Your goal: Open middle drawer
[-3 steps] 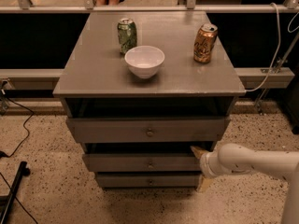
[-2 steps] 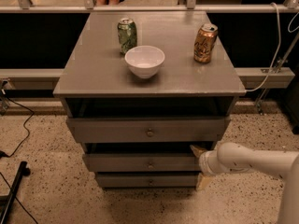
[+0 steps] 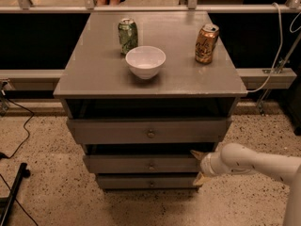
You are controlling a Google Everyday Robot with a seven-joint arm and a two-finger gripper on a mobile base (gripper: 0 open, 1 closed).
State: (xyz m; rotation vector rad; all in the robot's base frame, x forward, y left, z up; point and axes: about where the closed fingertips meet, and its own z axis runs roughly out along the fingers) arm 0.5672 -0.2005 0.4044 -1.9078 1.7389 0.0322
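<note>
One level arm [image 3: 256, 163] holds its splayed gripper [image 3: 197, 166] at the middle drawer [image 3: 141, 164].

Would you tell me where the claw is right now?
In the camera view, the claw is low on the right, at the right end of the middle drawer, under the top drawer.

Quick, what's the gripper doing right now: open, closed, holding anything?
Gripper: open, holding nothing, one finger above and one below the right end of the middle drawer front.
</note>
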